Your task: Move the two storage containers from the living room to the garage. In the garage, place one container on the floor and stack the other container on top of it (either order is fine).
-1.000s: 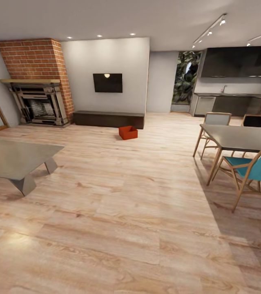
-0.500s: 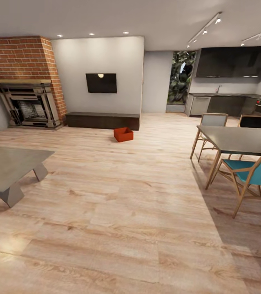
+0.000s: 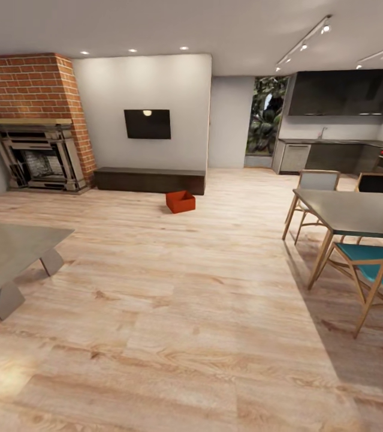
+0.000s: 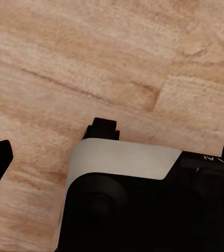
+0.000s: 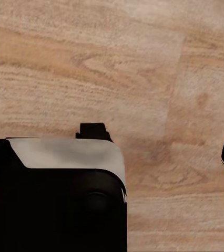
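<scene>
The living room's light wood plank floor (image 3: 191,312) stretches ahead of us, bare in the near ground. To our left stands one low grey table (image 3: 5,252); to our right one dark dining table (image 3: 359,210) with three chairs we can count, the nearest teal-seated chair (image 3: 374,267). Farther on, one orange-red rectangular topless storage container (image 3: 180,201) sits on the planks just in front of the long low dark cabinet (image 3: 149,179). Beyond are one black wall TV (image 3: 147,123) and one brick fireplace (image 3: 32,120). Since half a second ago our view has shifted slightly, the grey table sliding lower-left. Each wrist camera looks down on planks; the left gripper (image 4: 112,152) and right gripper (image 5: 159,144) show dark fingertips set wide apart, holding nothing.
</scene>
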